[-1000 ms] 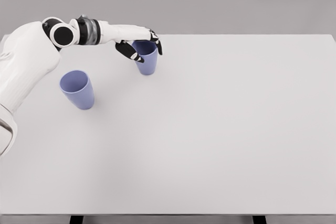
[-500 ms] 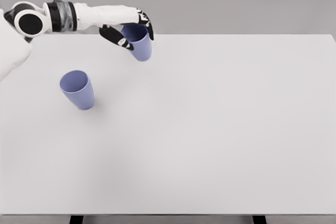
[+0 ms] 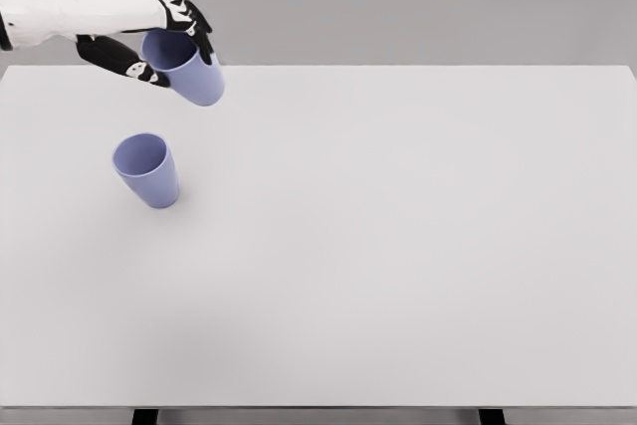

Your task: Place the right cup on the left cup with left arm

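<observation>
My left hand [image 3: 159, 42] comes in from the upper left and is shut on a lavender-blue cup [image 3: 187, 70], held in the air and tilted with its base toward the lower right. A second cup of the same colour [image 3: 146, 169] stands upright on the white table [image 3: 398, 236], below and slightly left of the held one. The two cups are apart. The right arm is out of view.
The table's far edge runs just behind the held cup, and a plain grey wall fills the background. Two dark table legs show at the bottom edge.
The left hand has lifted the cup off the table and carried it left and up, toward the standing cup. The arm has drawn back to the left; the standing cup has not moved.
</observation>
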